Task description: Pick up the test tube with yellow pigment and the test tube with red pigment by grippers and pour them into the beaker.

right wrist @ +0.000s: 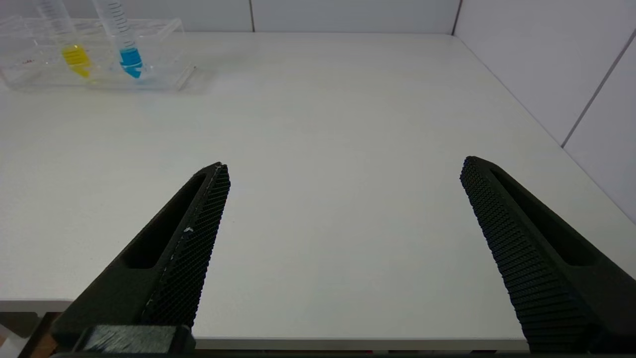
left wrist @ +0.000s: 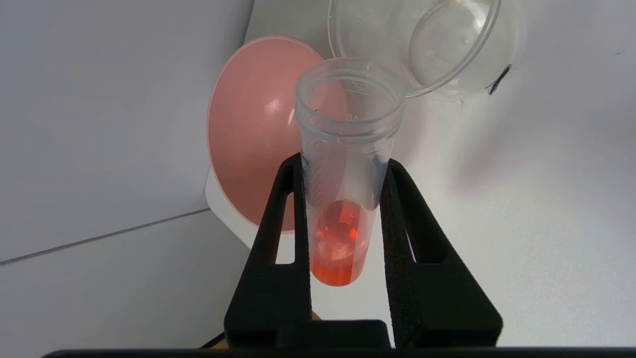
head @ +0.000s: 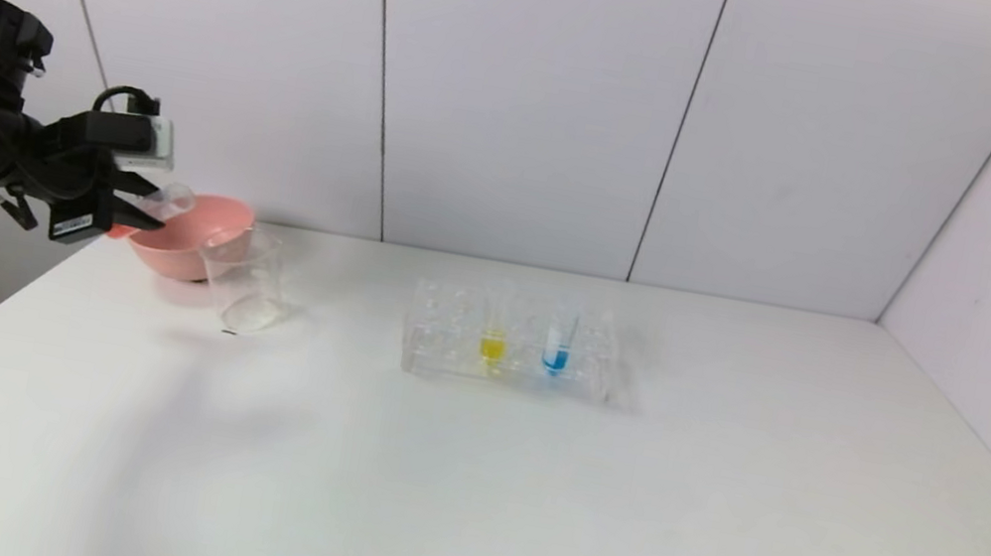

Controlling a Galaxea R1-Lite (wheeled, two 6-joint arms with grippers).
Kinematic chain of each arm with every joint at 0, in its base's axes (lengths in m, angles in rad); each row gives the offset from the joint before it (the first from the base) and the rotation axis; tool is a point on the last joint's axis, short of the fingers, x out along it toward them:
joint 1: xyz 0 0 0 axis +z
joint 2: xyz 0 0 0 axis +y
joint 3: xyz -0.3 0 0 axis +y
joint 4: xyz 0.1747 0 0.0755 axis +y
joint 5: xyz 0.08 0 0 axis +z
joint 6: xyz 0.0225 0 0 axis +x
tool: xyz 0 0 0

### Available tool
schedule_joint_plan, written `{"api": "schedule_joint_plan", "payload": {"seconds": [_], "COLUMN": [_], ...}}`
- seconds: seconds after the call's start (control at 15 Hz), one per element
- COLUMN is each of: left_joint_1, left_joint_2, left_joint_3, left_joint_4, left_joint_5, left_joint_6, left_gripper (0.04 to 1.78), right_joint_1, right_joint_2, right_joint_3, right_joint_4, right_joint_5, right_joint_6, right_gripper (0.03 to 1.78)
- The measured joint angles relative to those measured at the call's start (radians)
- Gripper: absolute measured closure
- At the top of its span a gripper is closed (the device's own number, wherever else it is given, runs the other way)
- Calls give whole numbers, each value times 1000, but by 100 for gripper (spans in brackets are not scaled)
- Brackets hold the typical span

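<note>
**Red tube held aloft at the far left of the desk**

Pale panelled walls close in a white desk [head: 518,503] on the far and right sides. Near the middle of it stands a clear tube rack [head: 510,343], holding the test tube with yellow pigment [head: 495,330] and, just to its right, a tube with blue liquid [head: 558,343]; both stand upright in the rack's near row.

At the far left corner sits a pink bowl [head: 195,238], and touching or just in front of it on the right is the beaker [head: 246,279], clear and with no coloured liquid showing in it.

The left gripper [head: 149,212] hangs above the desk's left edge beside the bowl, clenched on the test tube with red pigment [left wrist: 343,174]. In the left wrist view its two black fingers [left wrist: 285,223] press the tube's sides just above the red-orange liquid, which lies pooled in the rounded tip. The tube's open mouth points toward the bowl and the beaker, whose rim shows just beyond it; from the head view the tube is tilted, its mouth about level with the gripper's fingertips.

The right gripper [right wrist: 343,174] is out of the head view; its own wrist view shows it raised over the desk's near edge, released, its fingers spread wide with nothing between them, well apart from the rack.
</note>
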State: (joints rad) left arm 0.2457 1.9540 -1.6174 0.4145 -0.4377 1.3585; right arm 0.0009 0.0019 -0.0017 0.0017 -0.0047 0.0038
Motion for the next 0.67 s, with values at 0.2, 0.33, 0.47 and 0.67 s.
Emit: {"api": "schedule_joint_plan", "payload": {"seconds": [0.2, 0.33, 0.47, 0.67], "left_joint_1": [-10, -15, -23, -36], "left_joint_2": [10, 17, 26, 36], "left_joint_3": [-51, -74, -96, -116], "left_joint_4": [81, 110, 129, 132], "left_joint_5": [52, 62, 71, 88], "left_joint_6": [44, 65, 77, 99], "left_gripper": [139, 139, 139, 139], "right_joint_1": [0, 0, 0, 0], "right_joint_2": [0, 0, 0, 0], "right_joint_3": [0, 0, 0, 0], "right_joint_4": [0, 0, 0, 0], "right_joint_5": [0, 0, 0, 0], "right_joint_6": [0, 0, 1, 0], "right_gripper": [11, 11, 11, 11]}}
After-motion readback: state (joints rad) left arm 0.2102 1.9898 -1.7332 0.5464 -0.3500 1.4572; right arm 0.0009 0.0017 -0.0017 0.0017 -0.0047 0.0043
